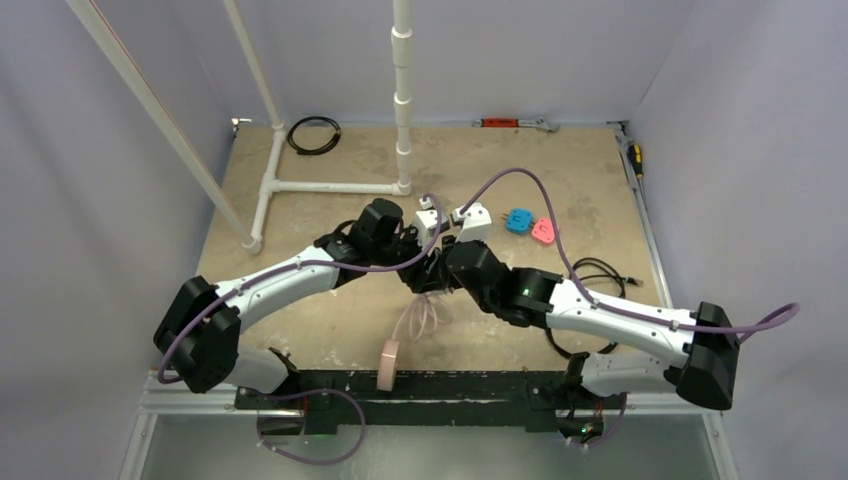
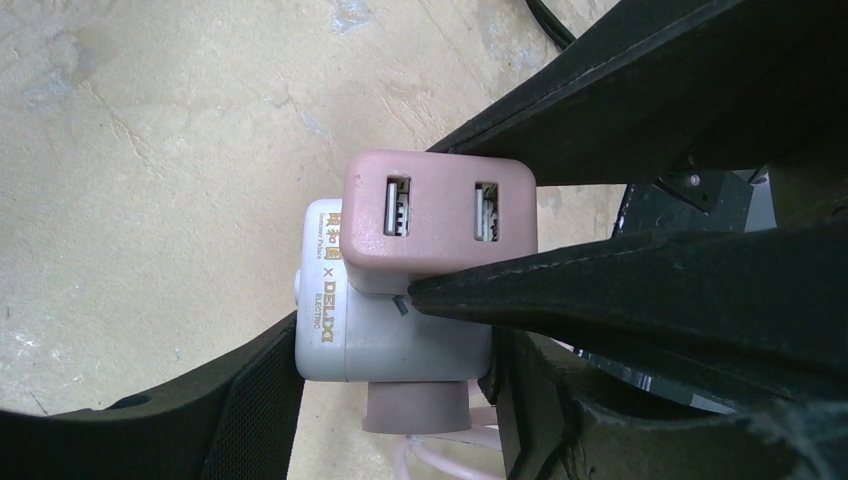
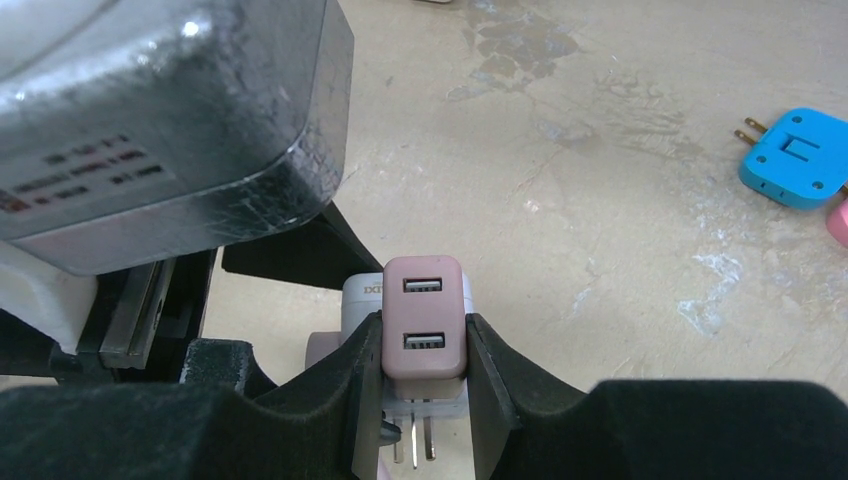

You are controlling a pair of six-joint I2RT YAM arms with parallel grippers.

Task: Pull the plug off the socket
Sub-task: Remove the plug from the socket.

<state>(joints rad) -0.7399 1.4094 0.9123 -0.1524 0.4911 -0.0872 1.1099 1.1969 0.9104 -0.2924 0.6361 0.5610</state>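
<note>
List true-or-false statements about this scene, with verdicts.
1. The right end effector grips the pink plug. True.
2. The plug has three USB ports. False: it has two.
3. The socket is black. False: it is white.
4. A blue adapter lies on the table. True.

White cube socket (image 3: 358, 297): in the right wrist view, mostly hidden behind the dusty-pink two-port USB plug (image 3: 424, 325).
Pale pink cable (image 2: 422, 462): cut off at the bottom edge.
Pink flat adapter (image 3: 838, 221): cropped by the right edge.
Grey housing label (image 3: 78, 176): print blurred, unreadable.
</note>
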